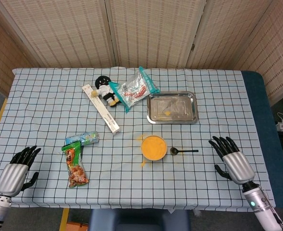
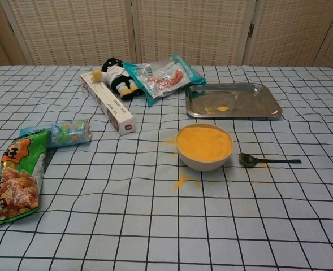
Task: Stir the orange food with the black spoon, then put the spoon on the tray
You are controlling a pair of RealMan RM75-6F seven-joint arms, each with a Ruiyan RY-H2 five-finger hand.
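Head view: right hand [image 1: 233, 161] hovers fingers spread near the table's right edge, beside the black spoon [image 1: 183, 151]; left hand [image 1: 17, 170] likewise spread.

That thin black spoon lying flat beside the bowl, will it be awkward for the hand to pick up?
Probably a bit. The thin black spoon lies flat on the checked cloth, so fingers likely must pinch its slim handle. It looks stiff and light, so it may slide rather than lift if nudged. Its rounded bowl end could let it rock or twist in a loose hold.
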